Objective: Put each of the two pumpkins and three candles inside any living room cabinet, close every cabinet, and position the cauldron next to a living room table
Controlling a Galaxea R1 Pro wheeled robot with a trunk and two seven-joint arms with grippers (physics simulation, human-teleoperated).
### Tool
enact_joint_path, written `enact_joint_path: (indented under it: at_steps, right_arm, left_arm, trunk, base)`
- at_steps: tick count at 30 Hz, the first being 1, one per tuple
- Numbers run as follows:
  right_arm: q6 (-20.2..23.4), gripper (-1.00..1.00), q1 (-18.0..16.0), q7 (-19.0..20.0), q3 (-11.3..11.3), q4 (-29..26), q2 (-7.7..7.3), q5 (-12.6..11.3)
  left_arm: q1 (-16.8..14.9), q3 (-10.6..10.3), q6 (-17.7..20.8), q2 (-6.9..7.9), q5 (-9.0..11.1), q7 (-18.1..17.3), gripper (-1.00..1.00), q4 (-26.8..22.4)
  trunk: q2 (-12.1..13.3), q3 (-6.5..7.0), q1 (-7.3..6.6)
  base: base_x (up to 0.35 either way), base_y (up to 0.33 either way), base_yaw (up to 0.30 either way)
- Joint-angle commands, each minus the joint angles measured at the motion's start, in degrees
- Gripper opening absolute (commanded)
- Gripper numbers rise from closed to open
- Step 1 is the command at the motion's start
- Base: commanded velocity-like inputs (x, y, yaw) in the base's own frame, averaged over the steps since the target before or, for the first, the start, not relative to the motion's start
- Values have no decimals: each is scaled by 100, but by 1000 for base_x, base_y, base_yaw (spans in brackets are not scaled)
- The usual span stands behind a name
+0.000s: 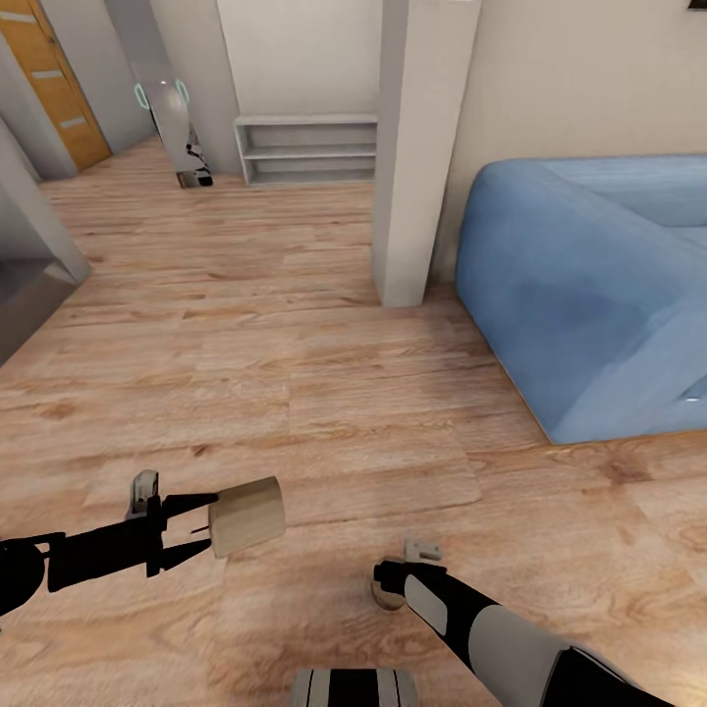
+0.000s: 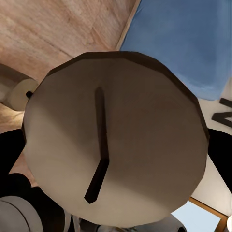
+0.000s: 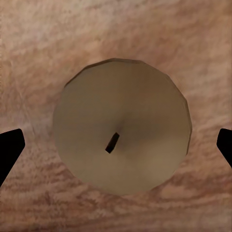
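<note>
Left end effector [image 1: 201, 530] is clamped on a candle [image 1: 247, 516]; right end effector [image 1: 388, 581], fingers apart, hangs over another candle [image 3: 121, 126] on the floor [image 1: 295, 324]. Blue sofa [image 1: 589, 295] at right, pillar [image 1: 417, 147] far ahead.

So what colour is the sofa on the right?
The sofa is plain mid blue, with no pattern; the head view shows it best.

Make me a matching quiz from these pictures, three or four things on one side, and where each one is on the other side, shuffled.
Things:
1. candle in the left gripper
2. candle under the right gripper
3. blue sofa
4. grey shelf unit

Places:
A. against the far wall, beyond the pillar
B. standing on the wood floor, wick up
C. held off the floor, lying sideways
D. at the right of the head view, by the pillar

Pairs: 1-C, 2-B, 3-D, 4-A
</note>
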Motion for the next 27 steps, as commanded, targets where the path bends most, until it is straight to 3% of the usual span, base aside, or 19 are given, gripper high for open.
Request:
enact_joint_path:
  at_steps: [1,27]
  right_arm:
    - [20,100,-4,-39,41,-13,-2,-31]
    - [19,100,-4,-39,41,-17,-1,-31]
  left_arm:
    - [-2,-4,-1,5,68,51,-100,-2]
    - [12,5,-1,21,76,52,-100,-11]
  trunk:
    - [-2,-4,-1]
    - [-2,-4,-1]
  base:
    - [0,0,0]
    - [35,0,0]
